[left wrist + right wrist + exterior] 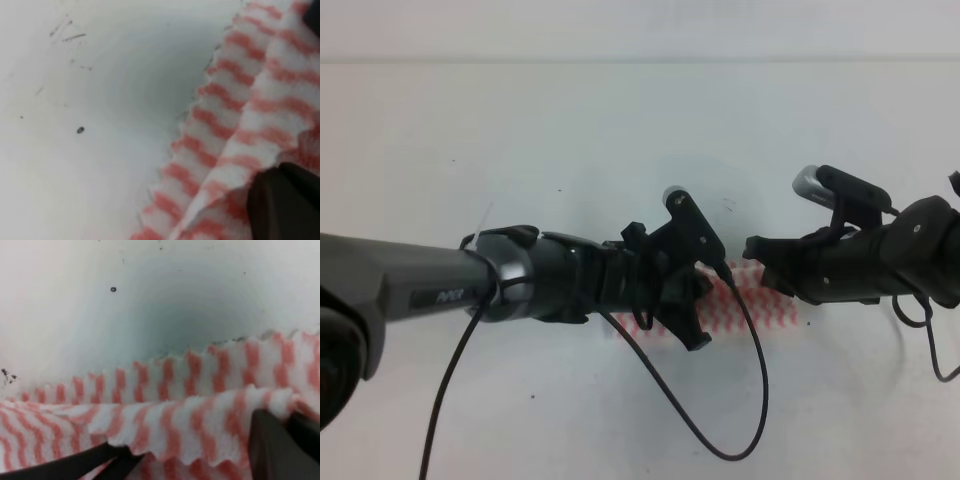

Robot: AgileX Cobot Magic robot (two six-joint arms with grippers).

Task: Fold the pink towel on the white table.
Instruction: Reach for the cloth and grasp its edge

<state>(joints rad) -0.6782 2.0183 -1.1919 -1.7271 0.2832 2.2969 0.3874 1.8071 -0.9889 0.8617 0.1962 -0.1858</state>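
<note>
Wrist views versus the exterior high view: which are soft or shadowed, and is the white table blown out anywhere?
Exterior high: fairly sharp, white table evenly lit, slightly bluish, not clipped. Left wrist: soft throughout, a grey shadow on the table beside the pink towel. Right wrist: blurred, a dark shadow patch above the towel fold, the table's upper left corner near washed out.

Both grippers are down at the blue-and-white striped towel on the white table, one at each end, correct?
Not quite: the towel is pink-and-white striped, as both wrist views show. The left gripper and right gripper are at its ends on the white table.
</note>
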